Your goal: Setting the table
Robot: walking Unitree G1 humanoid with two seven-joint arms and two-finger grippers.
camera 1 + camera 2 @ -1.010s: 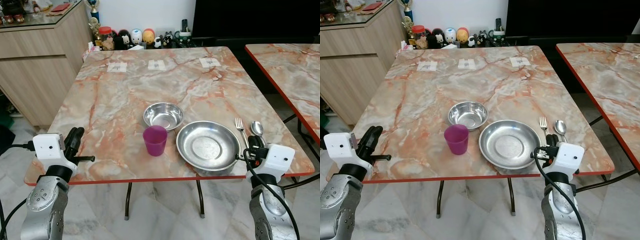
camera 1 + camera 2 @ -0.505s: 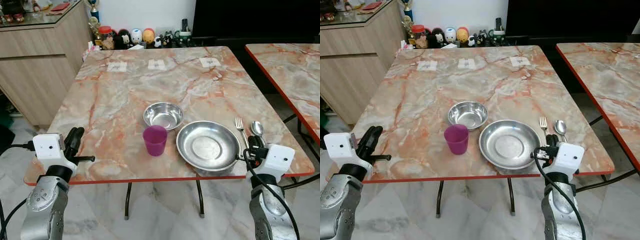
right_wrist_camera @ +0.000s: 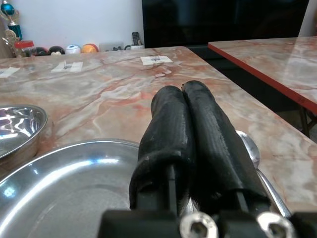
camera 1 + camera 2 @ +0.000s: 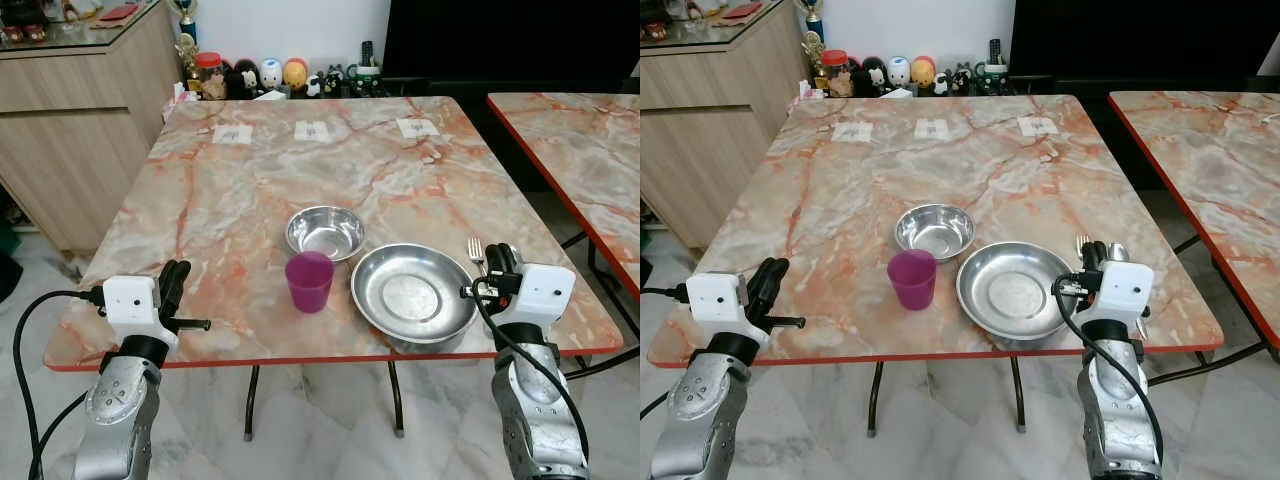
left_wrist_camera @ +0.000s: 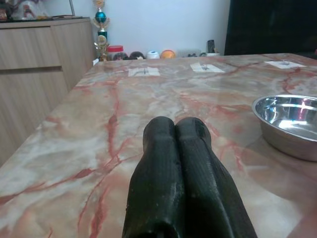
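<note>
Dishes look set, we think: shiny round metal plate (image 4: 413, 296), small metal bowl (image 4: 325, 231), purple plastic cup (image 4: 309, 281), silver fork (image 4: 475, 250) and spoon (image 3: 249, 147) are out, with our left gripper (image 5: 177, 130) and right gripper (image 3: 184, 99) both closed, holding nothing.

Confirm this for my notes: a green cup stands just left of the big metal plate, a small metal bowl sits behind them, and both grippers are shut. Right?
Nearly. The cup is purple, not green, as the left eye view shows. It does stand just left of the big metal plate, the small metal bowl sits behind them, and the left gripper and right gripper are both shut.

Fork (image 4: 476, 246) and spoon (image 3: 250, 147) mostly hidden behind right gripper (image 4: 497, 258); far-edge figurines perhaps toys.
</note>
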